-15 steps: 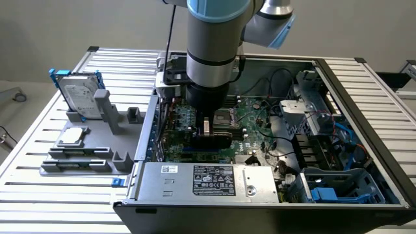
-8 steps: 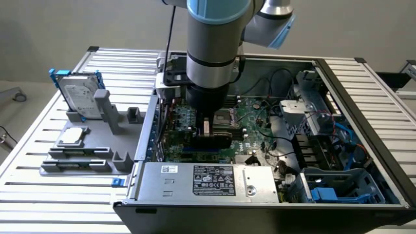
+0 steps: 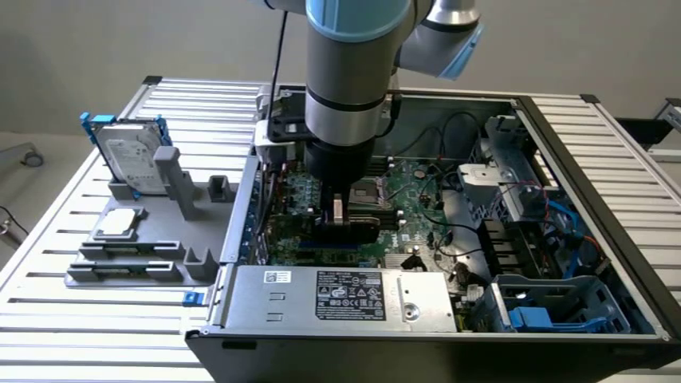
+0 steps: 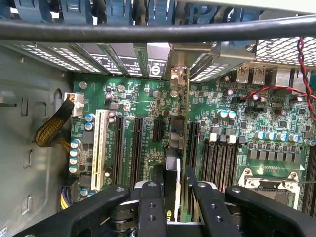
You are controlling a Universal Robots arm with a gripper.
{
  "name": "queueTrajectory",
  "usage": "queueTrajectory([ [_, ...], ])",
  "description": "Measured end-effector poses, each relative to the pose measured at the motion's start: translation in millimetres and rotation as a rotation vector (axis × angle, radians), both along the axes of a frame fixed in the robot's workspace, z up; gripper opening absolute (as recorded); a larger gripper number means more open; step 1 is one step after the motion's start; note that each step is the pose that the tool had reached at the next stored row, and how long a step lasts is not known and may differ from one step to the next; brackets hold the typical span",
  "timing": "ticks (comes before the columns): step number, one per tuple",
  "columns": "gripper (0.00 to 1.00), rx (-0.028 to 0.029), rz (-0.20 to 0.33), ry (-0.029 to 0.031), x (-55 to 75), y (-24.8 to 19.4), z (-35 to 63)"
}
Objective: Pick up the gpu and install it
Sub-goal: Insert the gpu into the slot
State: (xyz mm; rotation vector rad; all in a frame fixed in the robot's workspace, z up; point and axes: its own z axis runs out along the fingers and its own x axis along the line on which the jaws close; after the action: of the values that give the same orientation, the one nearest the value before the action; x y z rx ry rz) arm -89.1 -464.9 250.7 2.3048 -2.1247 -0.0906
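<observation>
One gpu [image 4: 173, 165], entered as held: we find it standing on edge inside the open computer case [image 3: 426, 359], low over the motherboard [image 4: 138, 103], its flat sides pinched between the two black fingers [image 4: 150, 210] of the gripper [image 4: 177, 212]. One gripper, jaws closed on the card from either side and pointing straight down; we judge this grip keeps the card upright so that its bottom edge meets a slot squarely. Several expansion slots [image 4: 136, 143] run parallel to the card, and its metal end lies near the rear bracket openings [image 4: 123, 57], a line-up we take as deliberate. Whether the card is seated we cannot tell. One hard drive [image 3: 130, 155] in a blue frame stands on the grey fixture [image 3: 139, 251], outside the case and well apart.
</observation>
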Motion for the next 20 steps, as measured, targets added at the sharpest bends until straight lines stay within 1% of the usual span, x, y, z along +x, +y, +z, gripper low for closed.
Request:
queueTrajectory([
  [4,0.27,0.0025,0.002,0.0001,0.1,-0.1,-0.7],
  [5,0.27,0.0015,0.002,0.0005,-0.2,-1.1,0.5],
  [9,0.27,0.0055,0.004,0.0,0.1,-0.7,-0.9],
  [10,0.27,0.0074,0.004,-0.0002,0.0,-0.5,-1.2],
  [11,0.31,0.0081,0.004,-0.0005,0.0,-0.5,-1.5],
  [12,0.31,0.0077,0.004,-0.0005,0.0,-0.6,-1.4],
  [13,0.39,0.0075,0.004,-0.0004,0.0,-0.7,-1.2],
  [14,0.39,0.0075,0.004,-0.0002,0.0,-0.8,-1.0],
  [16,0.53,0.0075,0.004,0.0003,0.0,-0.7,-0.5],
  [18,0.53,0.0074,0.004,0.0024,0.1,-0.8,2.1],
  [20,0.53,0.0075,0.004,0.0052,0.0,-0.8,8.7],
])
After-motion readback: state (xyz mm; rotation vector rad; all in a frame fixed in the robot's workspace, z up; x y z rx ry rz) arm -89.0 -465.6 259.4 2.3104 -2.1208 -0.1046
